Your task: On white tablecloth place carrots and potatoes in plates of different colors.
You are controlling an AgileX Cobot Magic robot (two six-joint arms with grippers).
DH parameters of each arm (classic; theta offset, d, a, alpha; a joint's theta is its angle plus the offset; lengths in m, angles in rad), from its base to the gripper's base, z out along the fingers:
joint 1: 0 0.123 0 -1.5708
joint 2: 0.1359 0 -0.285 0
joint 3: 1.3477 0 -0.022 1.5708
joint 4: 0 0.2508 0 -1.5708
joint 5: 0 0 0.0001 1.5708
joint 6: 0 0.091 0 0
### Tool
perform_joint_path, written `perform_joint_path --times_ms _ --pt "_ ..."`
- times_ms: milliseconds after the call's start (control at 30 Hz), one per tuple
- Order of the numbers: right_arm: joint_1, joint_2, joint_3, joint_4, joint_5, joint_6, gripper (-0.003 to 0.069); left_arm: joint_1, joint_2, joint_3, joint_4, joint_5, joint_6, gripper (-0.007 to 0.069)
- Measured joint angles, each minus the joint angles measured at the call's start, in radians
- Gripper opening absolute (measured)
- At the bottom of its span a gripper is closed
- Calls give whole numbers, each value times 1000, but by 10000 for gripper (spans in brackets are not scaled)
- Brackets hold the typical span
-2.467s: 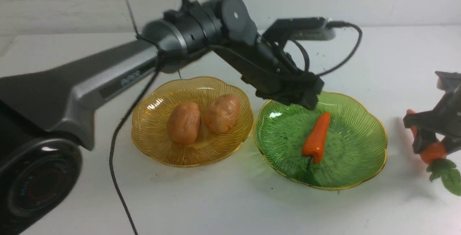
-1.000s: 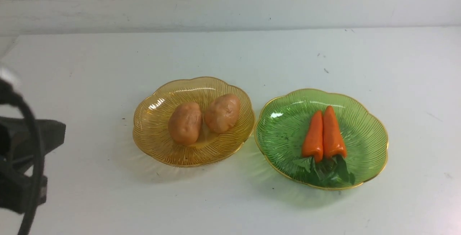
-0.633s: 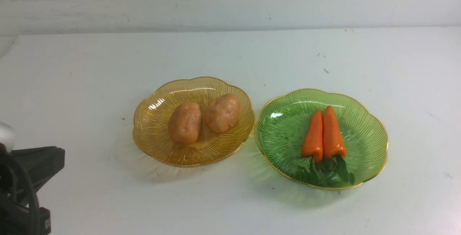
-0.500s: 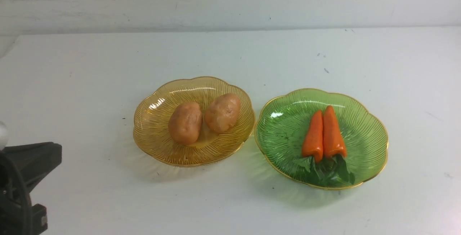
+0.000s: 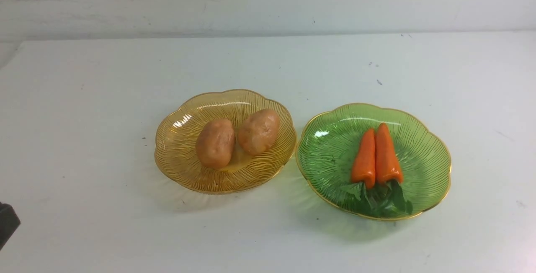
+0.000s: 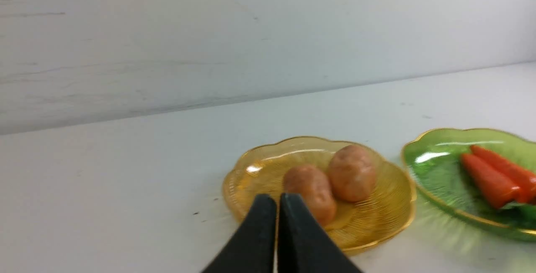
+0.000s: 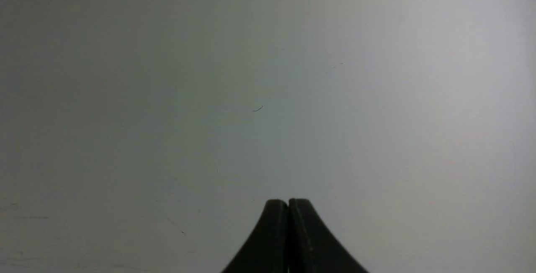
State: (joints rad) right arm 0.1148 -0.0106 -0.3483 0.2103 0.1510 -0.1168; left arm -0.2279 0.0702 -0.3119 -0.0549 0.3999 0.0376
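Observation:
Two tan potatoes (image 5: pixel 215 142) (image 5: pixel 258 131) lie side by side in the amber plate (image 5: pixel 176 162) on the white tablecloth (image 5: pixel 83 97). Two orange carrots (image 5: pixel 364 158) (image 5: pixel 387 155) with green tops lie together in the green plate (image 5: pixel 423 147) to its right. The left wrist view shows the amber plate (image 6: pixel 377 214), both potatoes (image 6: pixel 312 189) (image 6: pixel 351 172), the green plate (image 6: pixel 435 172) and the carrots (image 6: pixel 488 181). My left gripper (image 6: pixel 278 199) is shut and empty, short of the amber plate. My right gripper (image 7: pixel 288 202) is shut and empty above bare cloth, out of the front view.
A pale wall (image 5: pixel 268 1) rises behind the table's far edge. A dark bit of the left arm (image 5: pixel 6 227) shows at the front view's lower left edge. Small dark specks (image 5: pixel 379 82) dot the cloth.
The left arm has drawn back toward the lower left and nearly left the front view. Earlier the second carrot was set in the green plate beside the first.

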Motion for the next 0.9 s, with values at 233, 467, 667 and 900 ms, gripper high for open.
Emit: perform_joint_path --times_ms 233,467,667,900 --pt "0 0 0 0 0 0 -15 164 -79 198 11 -25 53 -3" --pt "0 0 0 0 0 0 -15 192 -82 339 26 -16 67 -3" --pt "0 0 0 0 0 0 -15 192 -82 339 37 -17 67 -3" --pt "0 0 0 0 0 0 -15 192 -82 339 37 -17 67 -3"
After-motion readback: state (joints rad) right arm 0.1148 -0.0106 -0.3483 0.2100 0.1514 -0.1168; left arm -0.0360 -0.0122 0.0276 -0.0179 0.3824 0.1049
